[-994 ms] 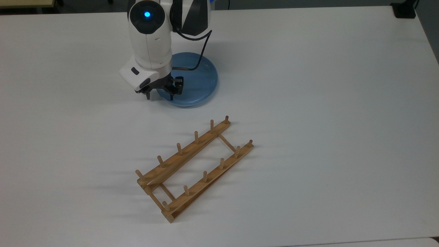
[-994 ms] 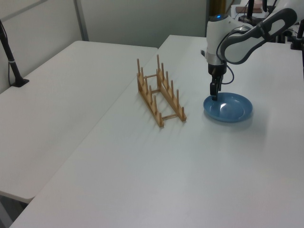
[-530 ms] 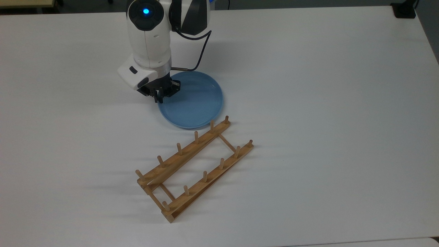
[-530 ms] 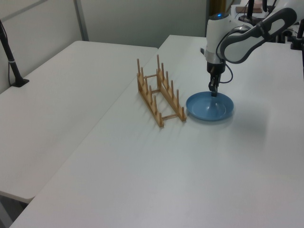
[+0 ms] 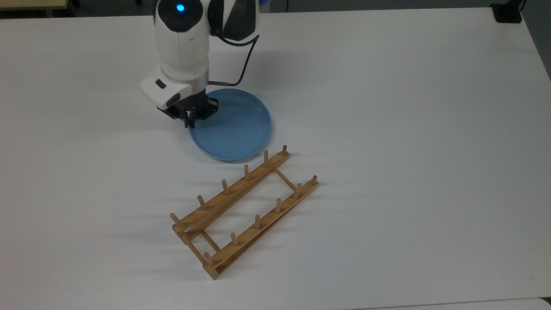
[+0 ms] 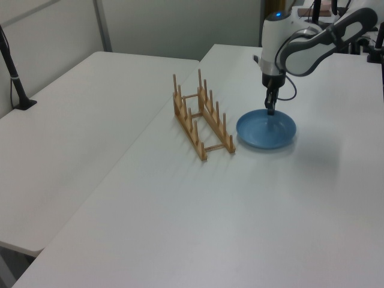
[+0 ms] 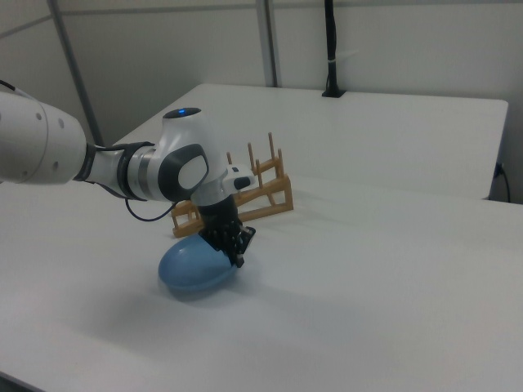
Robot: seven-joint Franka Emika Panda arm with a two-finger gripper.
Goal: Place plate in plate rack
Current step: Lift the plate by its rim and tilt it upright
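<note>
shifted slightly toward the top view's left, the plate (image 5: 234, 129) is pinched at its rim by the gripper (image 5: 190, 121).

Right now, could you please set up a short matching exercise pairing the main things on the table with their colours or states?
Column one:
1. plate
2. plate rack
3. gripper
4. table

Column two:
A. white, bearing everything else
B. light-brown wood with upright pegs, no plate in it
C. light blue and round, beside the rack
D. black fingers closed on the plate's rim

Pairs: 1-C, 2-B, 3-D, 4-A
</note>
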